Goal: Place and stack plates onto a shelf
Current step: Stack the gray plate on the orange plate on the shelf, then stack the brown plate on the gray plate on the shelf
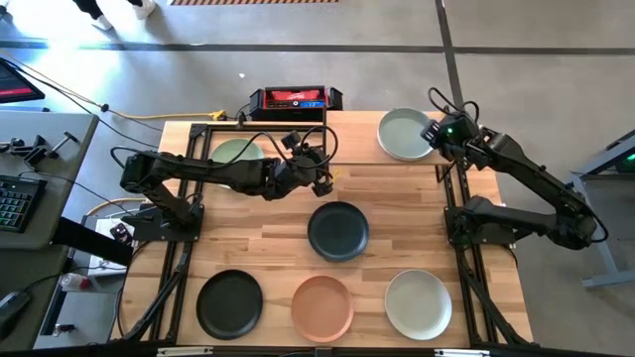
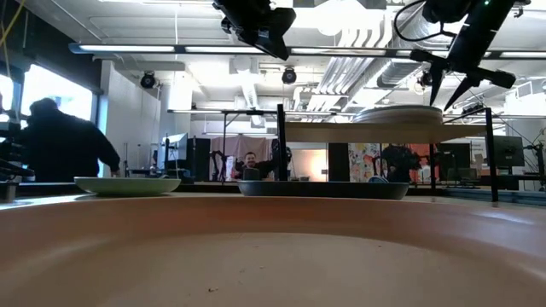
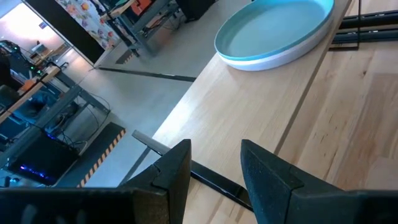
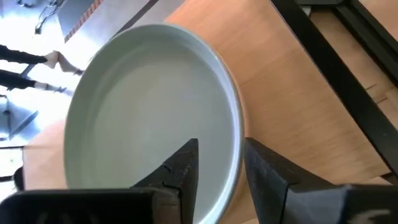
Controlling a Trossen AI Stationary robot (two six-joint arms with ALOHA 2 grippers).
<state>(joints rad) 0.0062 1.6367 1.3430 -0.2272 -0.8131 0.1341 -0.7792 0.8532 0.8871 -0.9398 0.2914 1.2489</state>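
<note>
A grey-green plate (image 1: 403,134) (image 2: 401,114) (image 4: 149,106) lies flat on the right end of the raised light-wood shelf (image 1: 352,139) (image 2: 341,132). My right gripper (image 1: 438,140) (image 2: 450,92) (image 4: 219,171) is open just above the plate's right rim, one finger over the inside and one outside it. My left gripper (image 1: 319,175) (image 2: 260,30) (image 3: 214,168) is open and empty, high above the table near the shelf's left end. The grey-green plate (image 3: 273,31) shows farther off in its wrist view. A pale green plate (image 1: 236,153) (image 2: 128,184) sits flat on the table under the left arm.
On the tabletop lie a dark teal plate (image 1: 337,230) (image 2: 324,189) in the middle and, along the near edge, a black plate (image 1: 230,302), a terracotta pink plate (image 1: 321,305) (image 2: 273,247) and an off-white plate (image 1: 418,303). A red-and-black box (image 1: 295,98) stands beyond the far edge. People show in the room behind.
</note>
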